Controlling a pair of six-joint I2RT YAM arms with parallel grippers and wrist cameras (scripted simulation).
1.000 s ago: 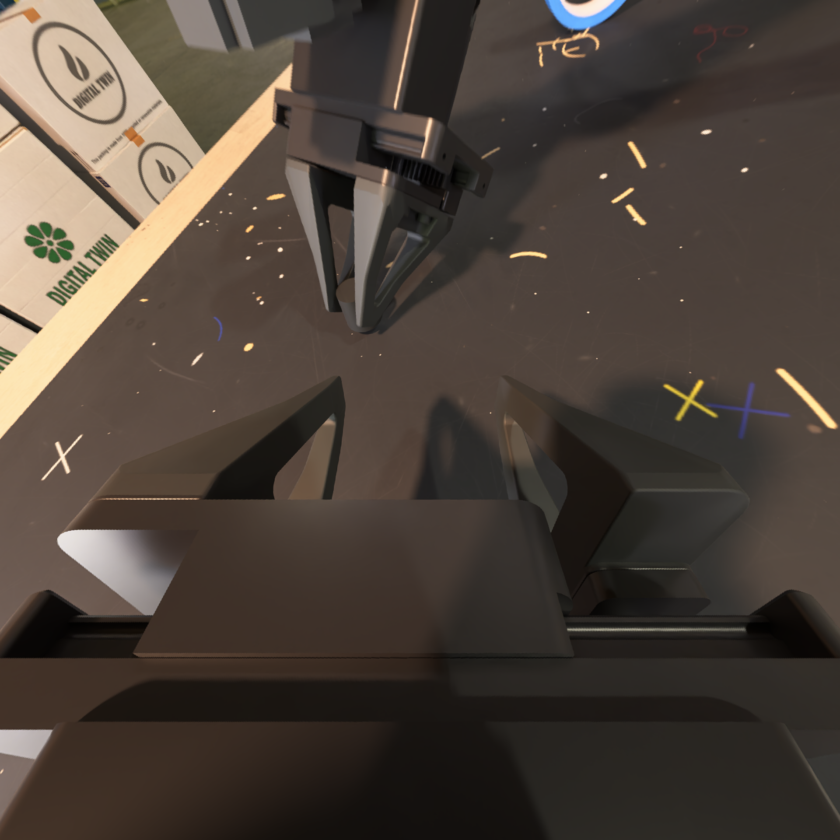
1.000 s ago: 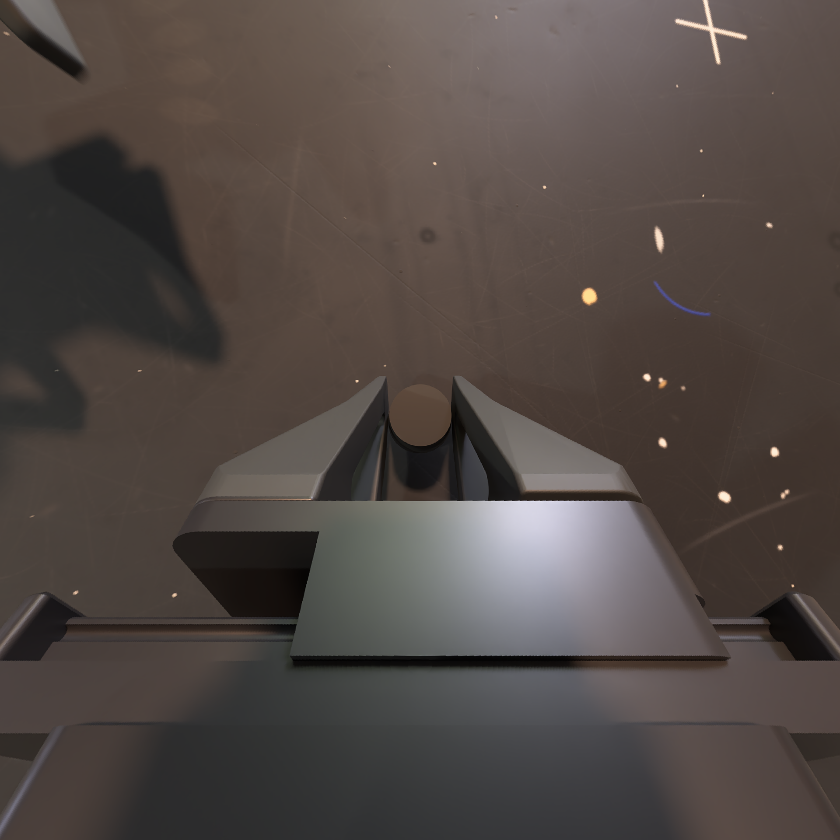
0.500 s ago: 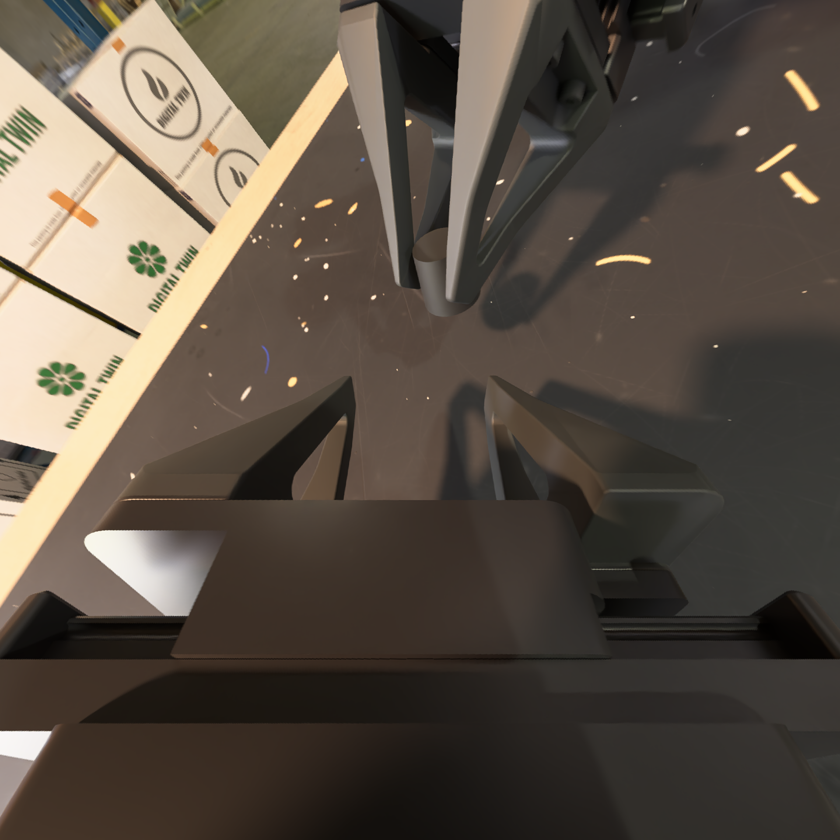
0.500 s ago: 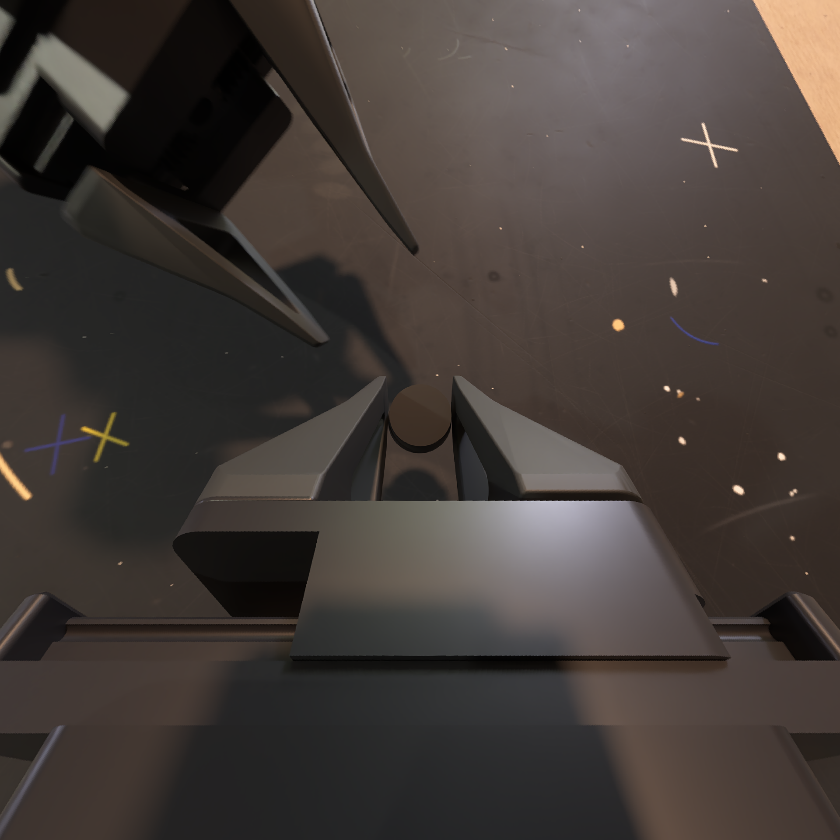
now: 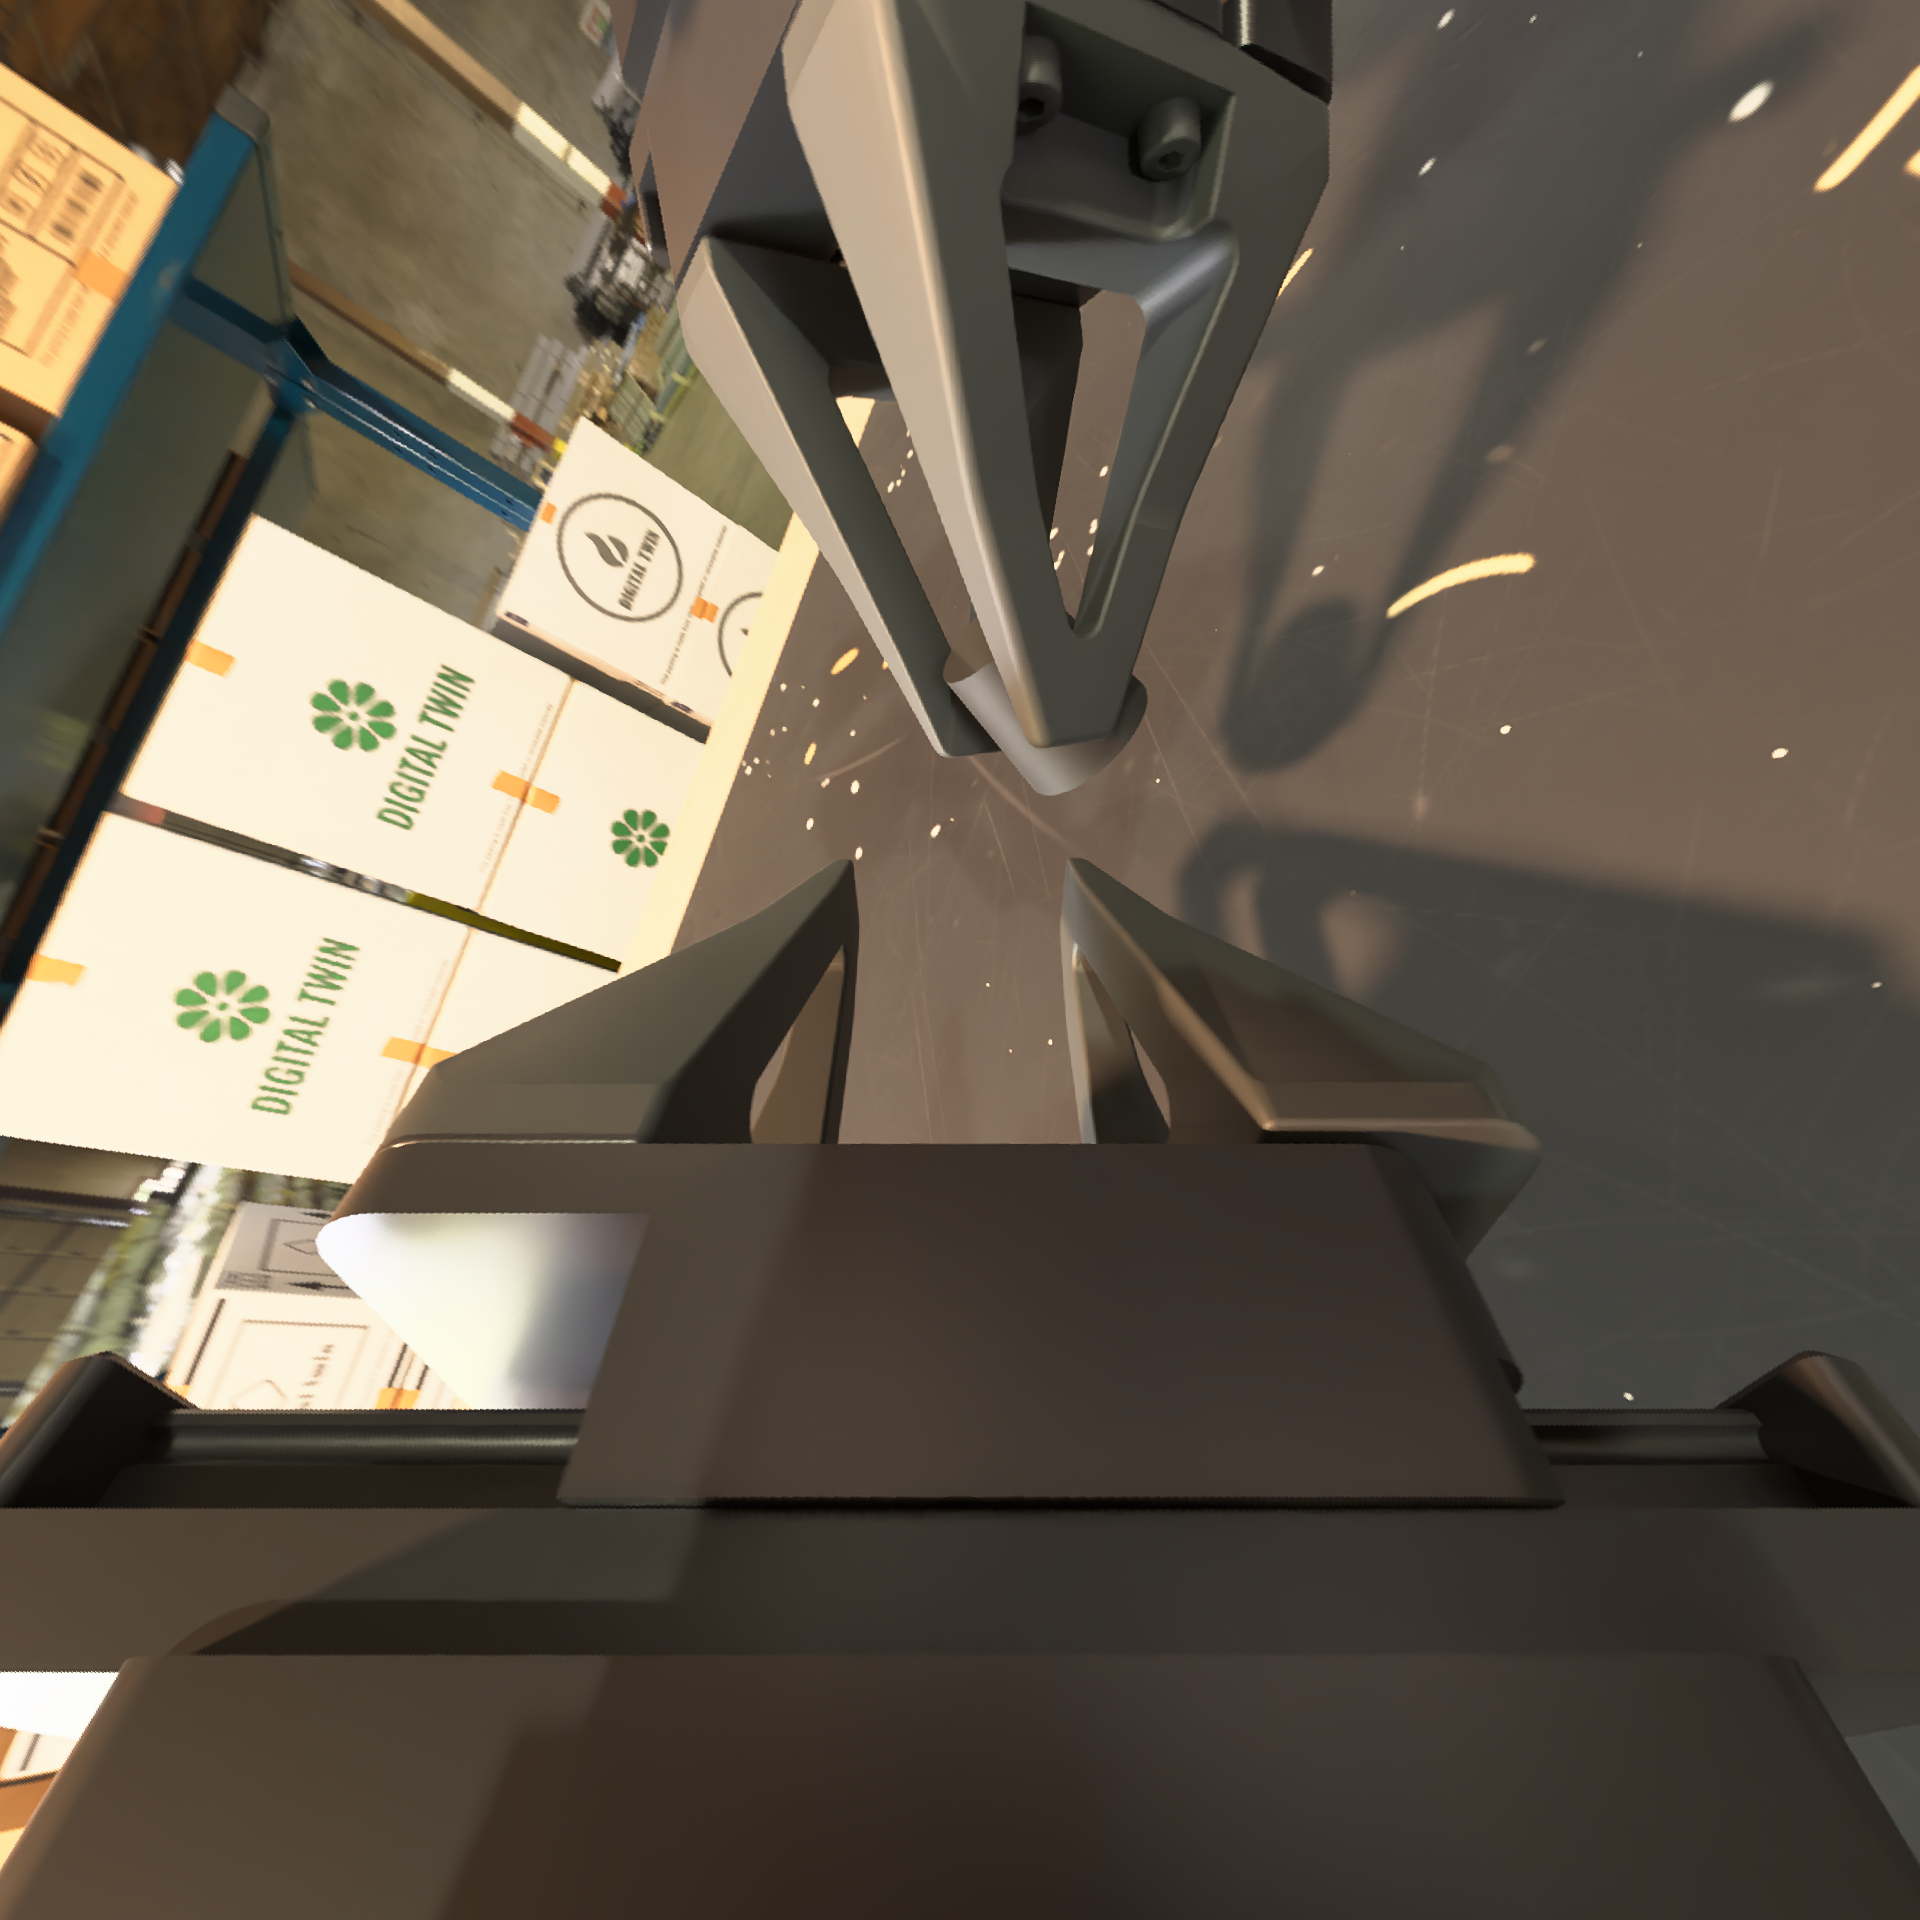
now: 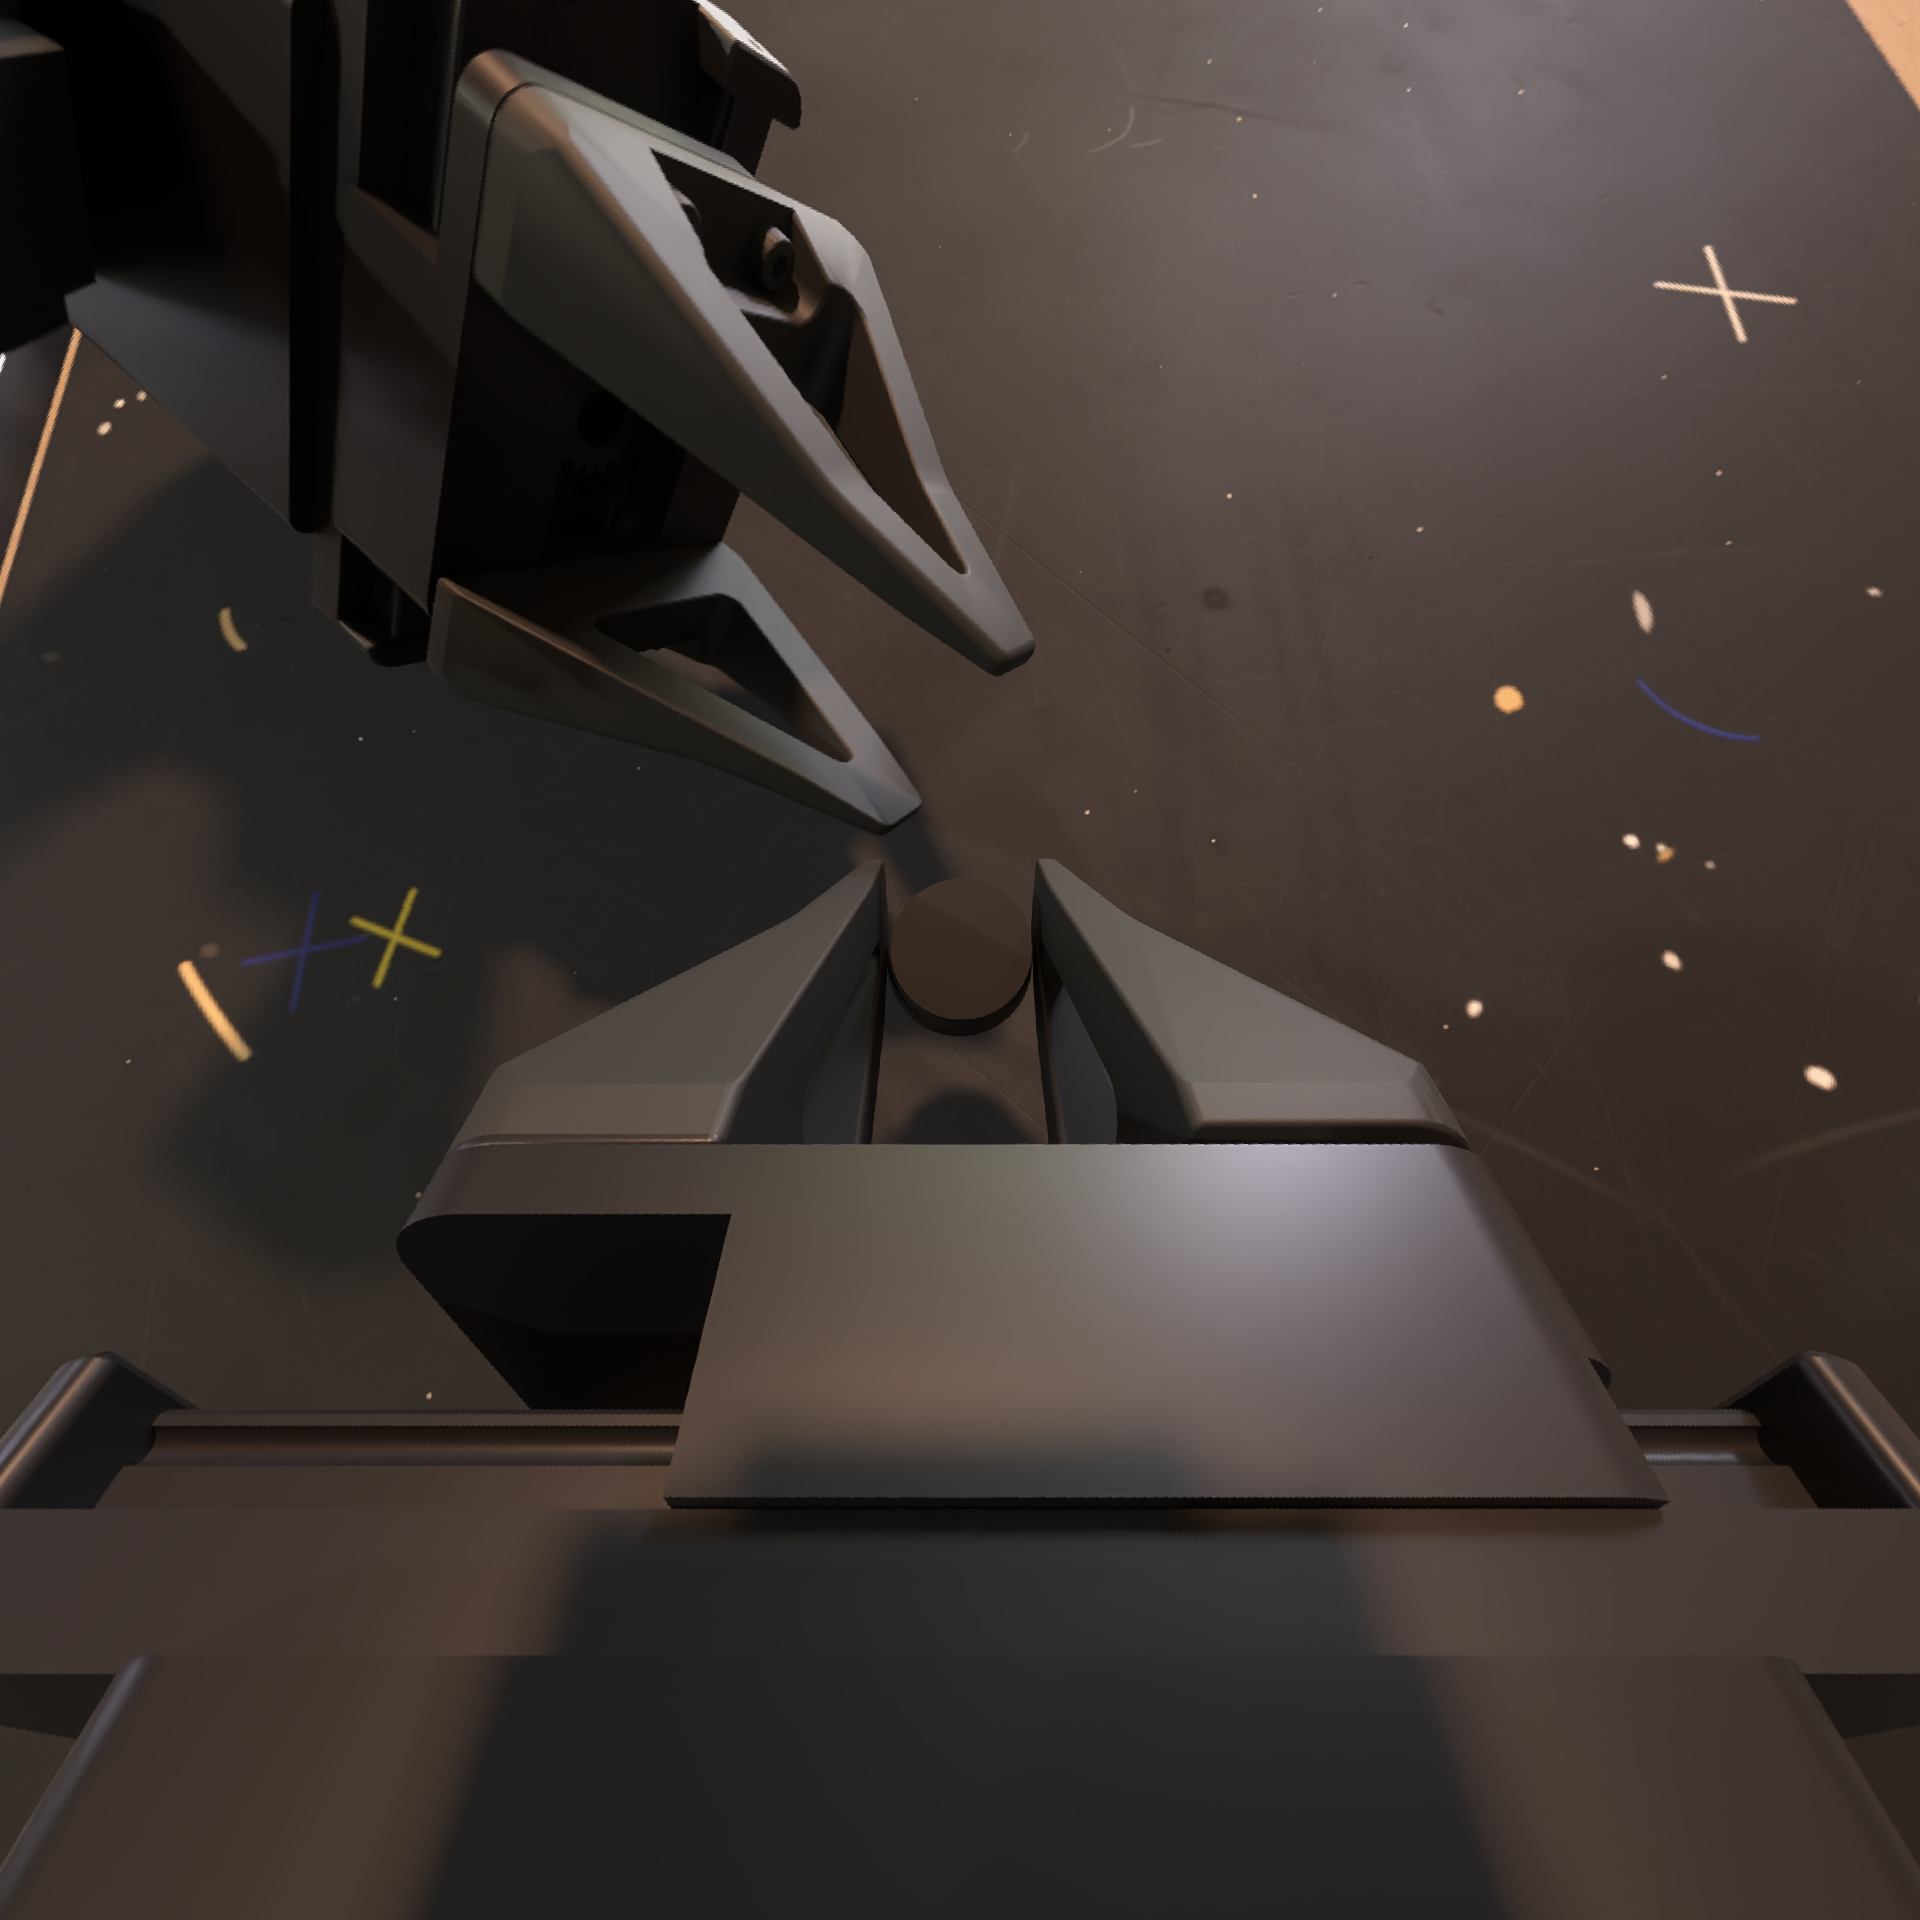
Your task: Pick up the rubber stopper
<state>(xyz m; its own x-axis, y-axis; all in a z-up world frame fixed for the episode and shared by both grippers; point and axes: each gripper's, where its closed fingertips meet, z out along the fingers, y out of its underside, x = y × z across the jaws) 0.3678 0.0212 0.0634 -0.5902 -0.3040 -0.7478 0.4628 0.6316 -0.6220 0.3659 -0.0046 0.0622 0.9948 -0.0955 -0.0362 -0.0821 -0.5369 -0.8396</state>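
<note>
The rubber stopper point(image 6: 961, 971) is a small dark cylinder, and my right gripper point(image 6: 961, 894) is shut on it, holding it above the dark table. In the left wrist view the stopper point(image 5: 1049, 764) pokes out below the right gripper's fingertips point(image 5: 1039, 727), which hang just beyond my left gripper point(image 5: 961, 883). My left gripper is open and empty, its two fingers apart a short way below the stopper. In the right wrist view the left gripper point(image 6: 971, 743) comes in from the upper left, its tips close to the stopper without touching it.
The dark table top point(image 5: 1558, 831) has paint specks and chalk crosses point(image 6: 1725, 296). Its pale wooden edge point(image 5: 717, 748) runs at the left. Beyond it stand stacked cardboard boxes point(image 5: 343, 831) and a blue rack point(image 5: 197, 312).
My right gripper has kept holding the stopper above the table. The two grippers have drawn close together, and my left gripper's fingers have narrowed somewhat.
</note>
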